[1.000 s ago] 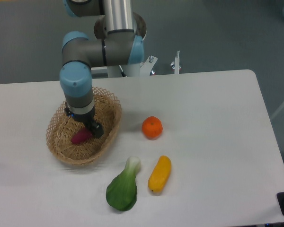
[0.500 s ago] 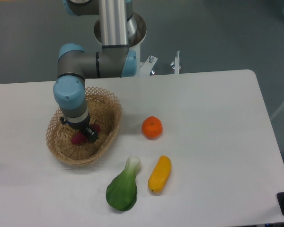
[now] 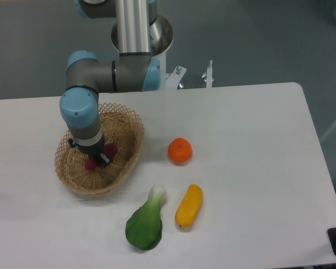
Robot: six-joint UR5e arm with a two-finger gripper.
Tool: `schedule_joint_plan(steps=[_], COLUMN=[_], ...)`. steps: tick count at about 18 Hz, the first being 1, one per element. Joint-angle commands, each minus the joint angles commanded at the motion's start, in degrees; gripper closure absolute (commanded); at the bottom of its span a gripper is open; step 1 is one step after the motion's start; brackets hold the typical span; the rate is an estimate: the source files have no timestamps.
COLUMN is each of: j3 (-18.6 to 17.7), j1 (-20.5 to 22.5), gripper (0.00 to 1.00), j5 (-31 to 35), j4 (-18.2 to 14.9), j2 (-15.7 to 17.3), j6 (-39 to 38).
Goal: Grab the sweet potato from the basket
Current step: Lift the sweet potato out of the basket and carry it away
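Observation:
The sweet potato (image 3: 91,165) lies inside the basket (image 3: 131,126) at the left of the table. Only its two reddish-purple ends show, one at the lower left and one at the upper right of the gripper. The gripper (image 3: 99,156) points down into the basket, directly over the middle of the sweet potato. One dark finger (image 3: 104,160) shows against the tuber, and the wrist hides the rest. I cannot make out whether the jaws press on the sweet potato.
An orange fruit (image 3: 180,151) sits right of the basket. A yellow oblong vegetable (image 3: 189,205) and a green bok choy (image 3: 145,225) lie near the front edge. The arm's base column (image 3: 134,28) rises behind the basket.
The arm has shifted left and lower into the basket. The gripper now covers the middle of the sweet potato, which showed more fully before. The tuber has stayed in place.

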Motion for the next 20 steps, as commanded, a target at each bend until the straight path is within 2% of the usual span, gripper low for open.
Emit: schedule_joint_plan(steps=[4, 9, 13, 20], j3=[0.44, 0.79, 0.79, 1.14], j1=[4.74, 14.14, 22.48, 35.59], gripper=[0.96, 0.96, 0.96, 0.96], j5=[-0.17, -0.26, -0.18, -0.26], j4=[-0.18, 0.00, -0.17, 0.00], j2=[3.69, 7.56, 8.09, 7.83], j6=[0.18, 4.30, 8.34, 20.37])
